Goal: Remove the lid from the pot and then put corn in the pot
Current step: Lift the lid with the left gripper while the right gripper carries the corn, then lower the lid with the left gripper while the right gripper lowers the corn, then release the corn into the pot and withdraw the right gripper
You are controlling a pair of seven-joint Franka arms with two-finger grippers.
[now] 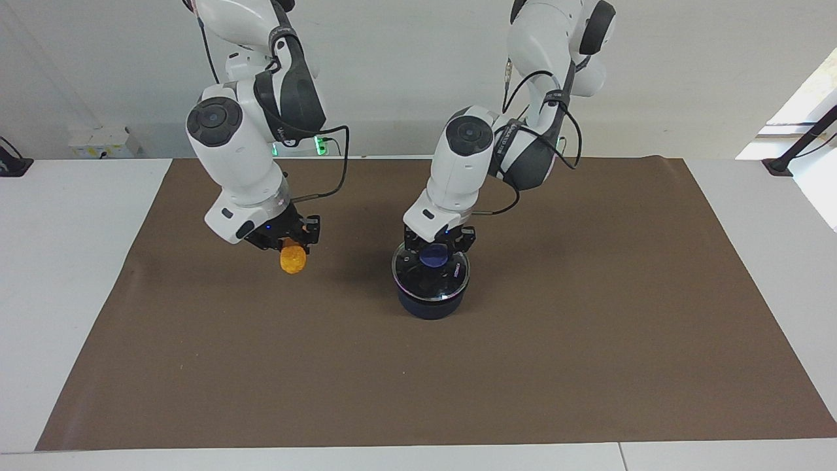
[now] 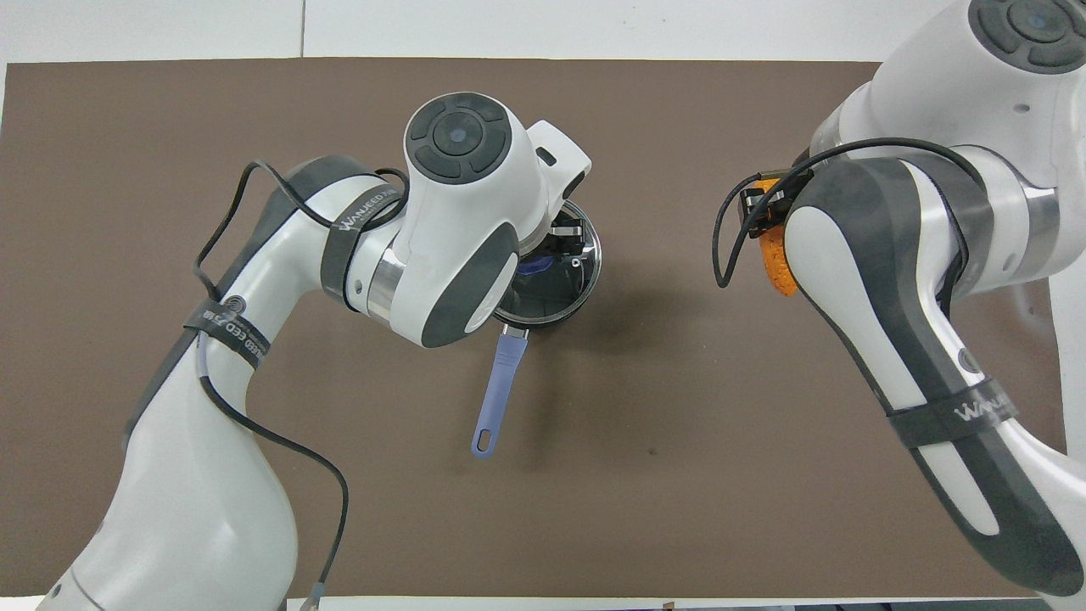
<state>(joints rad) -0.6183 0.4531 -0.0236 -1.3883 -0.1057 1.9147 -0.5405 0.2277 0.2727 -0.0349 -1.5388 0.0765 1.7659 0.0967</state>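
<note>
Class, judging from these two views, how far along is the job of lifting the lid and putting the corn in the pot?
Done: the right gripper holds the corn above the mat. In hand: the left gripper is at the lid's blue knob; the lid is just off the pot. Left: moving the lid clear, putting corn in.

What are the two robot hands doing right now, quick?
Left gripper: down on the blue knob of the lid, which is just off the pot; grip cannot be told.
Right gripper: shut on the corn, held above the mat.
</note>
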